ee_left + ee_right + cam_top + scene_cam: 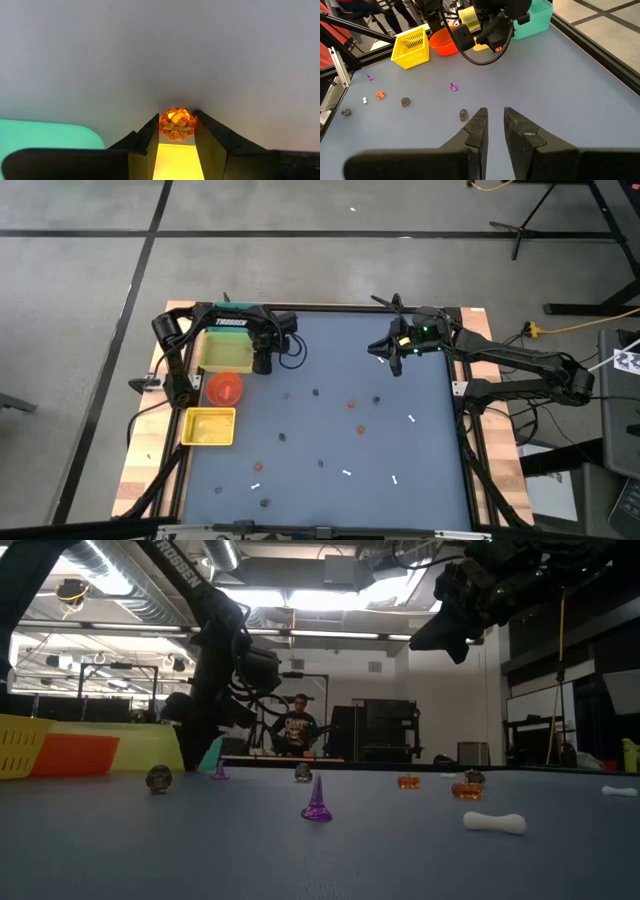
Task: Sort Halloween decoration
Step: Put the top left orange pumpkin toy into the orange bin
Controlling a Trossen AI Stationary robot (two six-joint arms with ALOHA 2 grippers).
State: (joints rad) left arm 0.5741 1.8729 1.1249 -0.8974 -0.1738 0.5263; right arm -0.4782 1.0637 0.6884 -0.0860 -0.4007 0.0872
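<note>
The blue-grey desk [330, 430] carries a row of plastic bins along its left edge: a teal bin [534, 18], a pale yellow tray [224, 352], a round red-orange bowl [224, 388] and a yellow slotted basket [209, 426]. The left gripper [177, 131] sits low on the desk just beside the tray and bowl, jaws grasping a tiny round orange pumpkin trinket [177, 124]. The right gripper [493, 126] hangs above the far right of the desk, jaws nearly shut on nothing. Scattered over the open desk, well apart, lie purple cones [317, 799], dark round trinkets [159, 778], orange ones [466, 790] and white bone sticks [495, 823].
</note>
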